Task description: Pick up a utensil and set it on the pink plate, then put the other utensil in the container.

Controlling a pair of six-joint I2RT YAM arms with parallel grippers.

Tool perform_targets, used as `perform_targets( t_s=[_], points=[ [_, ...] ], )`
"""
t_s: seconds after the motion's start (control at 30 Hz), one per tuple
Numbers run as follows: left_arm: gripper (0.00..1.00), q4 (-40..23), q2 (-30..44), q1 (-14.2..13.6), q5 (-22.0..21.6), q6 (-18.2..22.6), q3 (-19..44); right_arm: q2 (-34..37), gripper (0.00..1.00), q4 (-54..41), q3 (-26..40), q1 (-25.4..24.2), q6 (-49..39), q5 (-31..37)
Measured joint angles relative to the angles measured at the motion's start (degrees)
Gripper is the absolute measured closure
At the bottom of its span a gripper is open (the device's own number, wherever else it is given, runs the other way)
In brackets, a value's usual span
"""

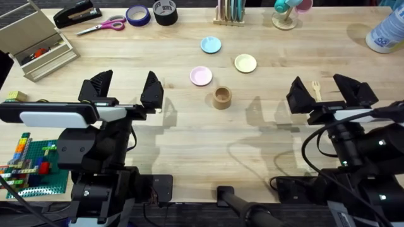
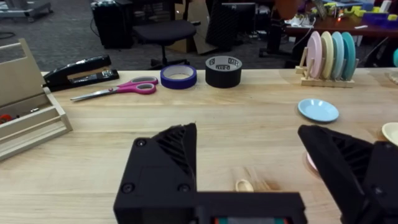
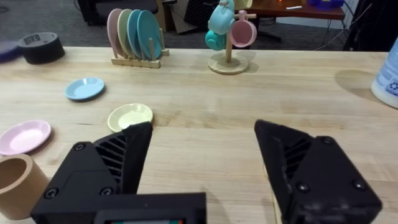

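A pale wooden bench carries the work, with an office of chairs and desks behind it in the wrist views. The left tool is held well above the bench with its fingers spread apart and nothing between them; the wooden spoon lies on the bench just ahead of it, between the two fingers in the left wrist view. The right tool is likewise spread wide and empty, and the wooden fork lies between its fingers, tines pointing away from the arm.

The pink plate sits off to the right of the left tool, just beside the brown cup, with the light blue plate and pale yellow plate beyond.

The step in hand looks like the first grasp. The spoon is thin and flat, so the left tool would do well to descend until its fingertips nearly brush the bench, straddle the handle across its narrow width, and close gently. A shallow pinch risks flicking the spoon away. The carry to the pink plate should skirt the cup.
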State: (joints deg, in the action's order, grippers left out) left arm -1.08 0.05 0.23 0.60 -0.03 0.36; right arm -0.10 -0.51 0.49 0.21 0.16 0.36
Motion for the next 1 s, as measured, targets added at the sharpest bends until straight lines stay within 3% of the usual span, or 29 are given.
perform_targets(
  t_s=[1.0],
  points=[
    [0.006, 0.1, 0.0, 0.0, 0.0, 1.4, 0.4, 0.0, 0.005, -1.2, 0.6, 0.0, 0.0, 0.0]
  ],
)
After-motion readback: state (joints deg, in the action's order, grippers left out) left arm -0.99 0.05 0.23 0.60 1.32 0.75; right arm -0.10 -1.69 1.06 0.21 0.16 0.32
